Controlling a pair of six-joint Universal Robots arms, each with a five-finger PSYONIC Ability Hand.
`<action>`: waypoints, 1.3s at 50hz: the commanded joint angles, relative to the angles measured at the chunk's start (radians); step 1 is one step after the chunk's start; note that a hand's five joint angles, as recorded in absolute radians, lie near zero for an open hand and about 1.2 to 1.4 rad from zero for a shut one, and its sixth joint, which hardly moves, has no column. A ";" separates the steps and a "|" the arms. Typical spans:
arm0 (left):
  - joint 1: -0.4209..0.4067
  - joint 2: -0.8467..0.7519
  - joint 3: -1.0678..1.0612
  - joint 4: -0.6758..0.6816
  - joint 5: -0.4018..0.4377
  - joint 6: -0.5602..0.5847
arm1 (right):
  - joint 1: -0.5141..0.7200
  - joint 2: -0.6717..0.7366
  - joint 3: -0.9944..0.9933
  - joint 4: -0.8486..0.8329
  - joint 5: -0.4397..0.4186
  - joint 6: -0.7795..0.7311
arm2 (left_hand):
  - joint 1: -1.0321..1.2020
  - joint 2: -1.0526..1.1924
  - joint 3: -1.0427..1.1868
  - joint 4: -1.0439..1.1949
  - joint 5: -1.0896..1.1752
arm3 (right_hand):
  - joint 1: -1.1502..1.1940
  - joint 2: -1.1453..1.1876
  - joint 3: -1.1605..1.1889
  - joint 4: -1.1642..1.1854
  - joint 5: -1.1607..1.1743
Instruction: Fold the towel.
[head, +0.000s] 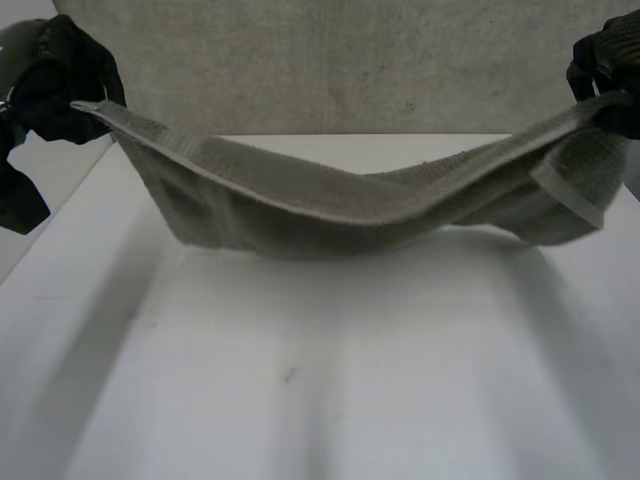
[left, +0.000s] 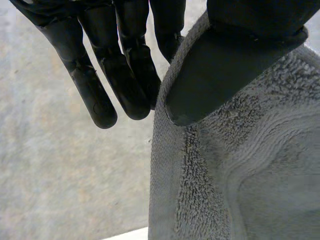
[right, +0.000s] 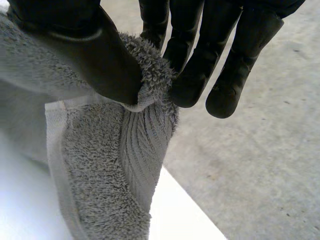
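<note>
Both robot hands are closed on the towel (head: 330, 205): the left robot hand (head: 58, 82) pinches one end between thumb and fingers, the right robot hand (head: 608, 68) the other end. Held up between them, the towel sags in the middle, low over the white surface (head: 300, 380)
</note>
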 joint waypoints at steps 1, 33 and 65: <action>0.007 0.036 -0.011 -0.100 0.082 0.004 | -0.013 0.075 -0.134 0.305 -0.028 -0.248 | 0.194 0.179 0.180 0.177 0.187 | 0.066 0.086 0.071 0.057 0.068; -0.167 -0.632 0.979 -0.065 -0.267 0.179 | 0.183 0.549 -0.795 -0.370 0.259 0.020 | 0.194 0.179 0.180 0.177 0.187 | 0.066 0.086 0.071 0.057 0.068; -0.084 -0.564 0.036 0.222 -0.154 0.182 | 0.194 0.654 0.027 -0.066 0.117 -0.773 | 0.194 0.179 0.180 0.177 0.187 | -0.271 -0.251 -0.266 -0.279 -0.269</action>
